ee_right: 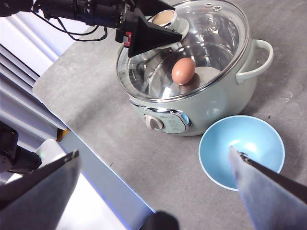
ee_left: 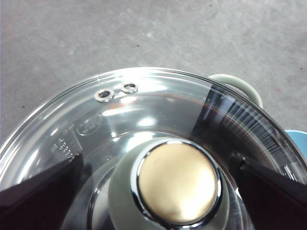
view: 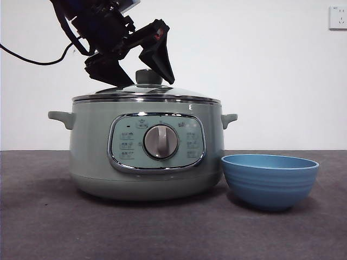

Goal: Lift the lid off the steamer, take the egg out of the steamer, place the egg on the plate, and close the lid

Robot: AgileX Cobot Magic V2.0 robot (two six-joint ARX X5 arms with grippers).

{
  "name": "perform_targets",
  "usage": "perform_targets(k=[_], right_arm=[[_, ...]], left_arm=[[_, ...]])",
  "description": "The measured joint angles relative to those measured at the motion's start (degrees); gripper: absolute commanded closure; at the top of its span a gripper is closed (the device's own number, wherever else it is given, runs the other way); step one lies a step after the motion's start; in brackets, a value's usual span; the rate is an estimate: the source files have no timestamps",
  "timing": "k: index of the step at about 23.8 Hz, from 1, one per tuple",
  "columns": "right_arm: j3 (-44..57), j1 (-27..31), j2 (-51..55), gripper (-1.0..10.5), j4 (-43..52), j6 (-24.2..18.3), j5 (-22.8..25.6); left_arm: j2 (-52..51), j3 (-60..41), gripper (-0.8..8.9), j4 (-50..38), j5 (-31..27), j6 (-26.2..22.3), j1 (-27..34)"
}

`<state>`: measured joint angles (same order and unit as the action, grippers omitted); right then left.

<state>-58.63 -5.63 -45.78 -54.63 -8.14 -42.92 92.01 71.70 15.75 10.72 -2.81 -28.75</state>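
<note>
Steamer [view: 145, 149] sits on the grey desk [view: 49, 227] with the lid [ee_right: 192, 45] on and the egg [ee_right: 183, 70] visible inside through the glass. Left claw [ee_left: 158, 184] hangs spread wide, one jaw on each side of the knob [ee_left: 175, 182], not gripping. Right claw [ee_right: 153, 165] waits wide apart above the plate [view: 269, 180], which stands just beside the steamer.

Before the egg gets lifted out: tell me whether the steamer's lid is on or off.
On. The lid sits level on the steamer rim, with the egg visible beneath the glass. The left hand, open, straddles the knob.
</note>
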Motion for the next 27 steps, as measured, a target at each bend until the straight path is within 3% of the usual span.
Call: perform_targets(k=[2, 6, 7, 22, 27], right_arm=[[0.00, 0.00, 0.00, 3.8, 0.00, 0.00, 0.00], [0.00, 0.00, 0.00, 3.8, 0.00, 0.00, 0.00], [0.00, 0.00, 0.00, 3.8, 0.00, 0.00, 0.00], [0.00, 0.00, 0.00, 3.8, 0.00, 0.00, 0.02], [0.00, 0.00, 0.00, 3.8, 0.00, 0.00, 0.02]], left_arm=[[0.00, 0.00, 3.14, -0.07, -0.11, -0.02, -0.33], [0.00, 0.07, 7.56, -0.04, -0.11, -0.20, -0.46], [0.00, 0.09, 8.07, -0.02, -0.11, -0.17, -0.52], [-1.03, 0.20, 8.22, 0.17, -0.04, -0.57, -0.85], [-2.03, 5.60, 8.22, 6.12, -0.11, -0.17, -0.85]])
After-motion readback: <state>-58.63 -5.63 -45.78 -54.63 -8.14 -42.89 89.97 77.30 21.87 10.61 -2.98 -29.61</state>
